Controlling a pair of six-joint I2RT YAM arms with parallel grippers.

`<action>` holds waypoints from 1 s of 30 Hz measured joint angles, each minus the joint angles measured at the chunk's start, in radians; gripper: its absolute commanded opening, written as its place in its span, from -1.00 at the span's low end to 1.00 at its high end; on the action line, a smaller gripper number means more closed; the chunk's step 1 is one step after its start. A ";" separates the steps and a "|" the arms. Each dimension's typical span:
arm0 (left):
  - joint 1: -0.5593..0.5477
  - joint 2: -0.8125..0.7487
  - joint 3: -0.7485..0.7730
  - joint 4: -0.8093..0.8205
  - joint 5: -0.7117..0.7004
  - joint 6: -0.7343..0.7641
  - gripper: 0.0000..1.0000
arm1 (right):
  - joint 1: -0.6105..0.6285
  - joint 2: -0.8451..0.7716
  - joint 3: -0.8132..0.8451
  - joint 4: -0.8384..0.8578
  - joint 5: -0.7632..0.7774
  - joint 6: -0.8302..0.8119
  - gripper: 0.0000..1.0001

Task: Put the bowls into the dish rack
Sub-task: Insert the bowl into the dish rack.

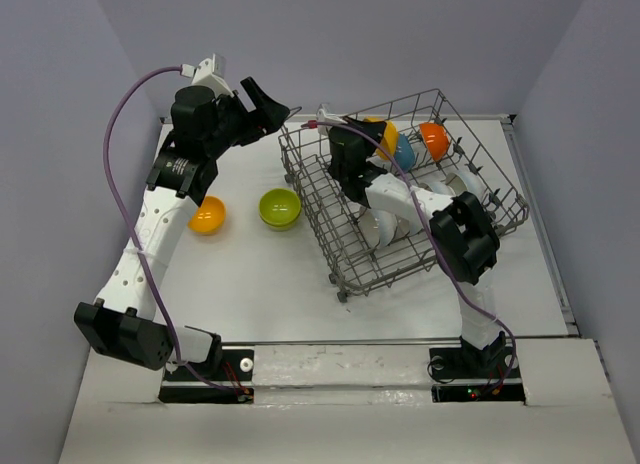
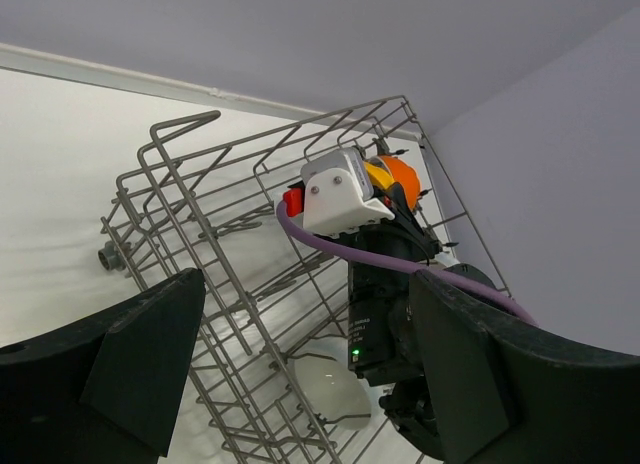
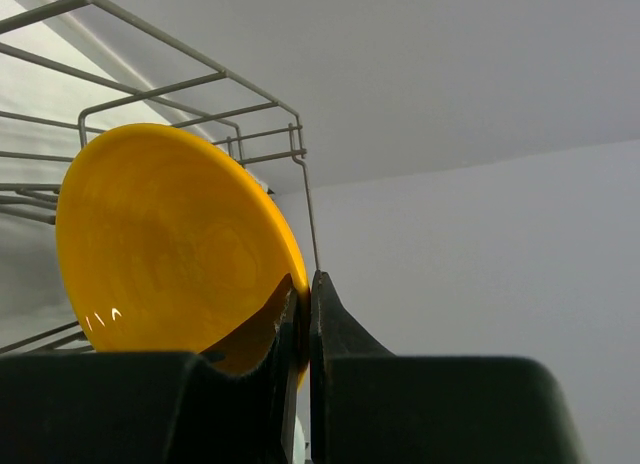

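The grey wire dish rack (image 1: 340, 246) stands at centre right. My right gripper (image 1: 371, 135) reaches into its far end and is shut on the rim of a yellow bowl (image 1: 384, 130). In the right wrist view the yellow bowl (image 3: 170, 244) stands on edge, its rim pinched in the gripper (image 3: 308, 284). A blue bowl (image 1: 404, 152), an orange bowl (image 1: 433, 139) and white bowls (image 1: 380, 226) sit in the rack. An orange bowl (image 1: 207, 215) and a lime green bowl (image 1: 280, 208) lie on the table. My left gripper (image 1: 272, 102) is open and empty beside the rack's far left corner (image 2: 180, 134).
The right arm (image 2: 385, 304) lies across the inside of the rack, with its purple cable (image 2: 330, 246) draped over it. A white bowl (image 2: 328, 386) stands among the tines below it. Grey walls close the table at the back and both sides.
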 measured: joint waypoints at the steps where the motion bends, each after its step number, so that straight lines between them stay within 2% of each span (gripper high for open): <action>1: 0.000 0.000 0.000 0.000 0.002 0.000 0.83 | 0.000 0.000 0.005 0.000 0.003 -0.005 -0.98; 30: -0.002 0.000 0.000 0.000 0.010 0.000 0.84 | 0.052 0.016 0.031 0.000 0.076 -0.026 -0.98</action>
